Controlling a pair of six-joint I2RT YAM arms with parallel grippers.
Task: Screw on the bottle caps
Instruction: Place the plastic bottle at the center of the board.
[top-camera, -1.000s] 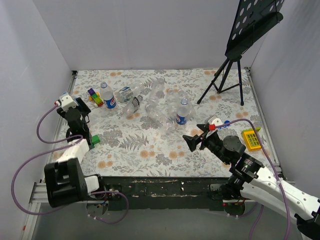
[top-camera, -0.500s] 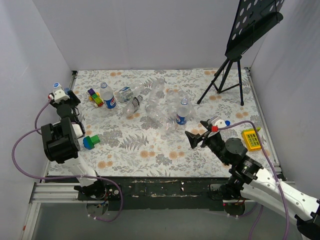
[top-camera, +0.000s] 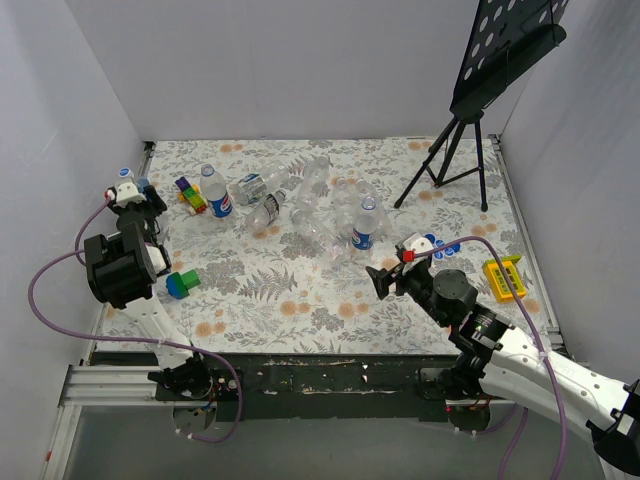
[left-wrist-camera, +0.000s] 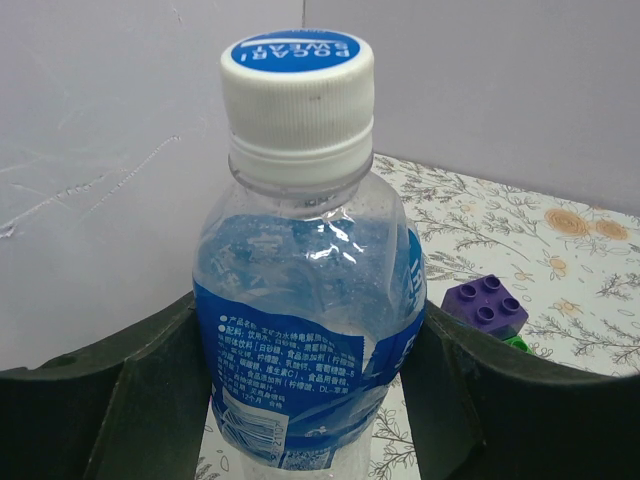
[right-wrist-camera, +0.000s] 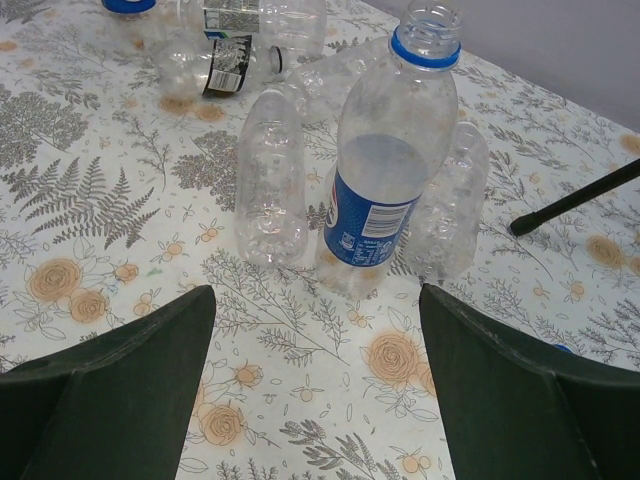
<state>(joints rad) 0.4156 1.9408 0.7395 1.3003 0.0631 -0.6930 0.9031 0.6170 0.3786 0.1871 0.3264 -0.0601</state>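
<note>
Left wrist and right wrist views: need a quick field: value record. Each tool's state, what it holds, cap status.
left tool: shut on a small clear plastic bottle with a blue label, held upright
held bottle's cap: white ribbed cap with a blue top, on the neck
right tool: open, nothing between its fingers
ahead of right tool: upright clear blue-labelled bottle, blue neck ring, mouth uncapped
beside it: two clear bottles lying flat, one each side
other: purple toy brick behind the held bottle

Capped bottle (left-wrist-camera: 300, 330): base cut off below
</note>
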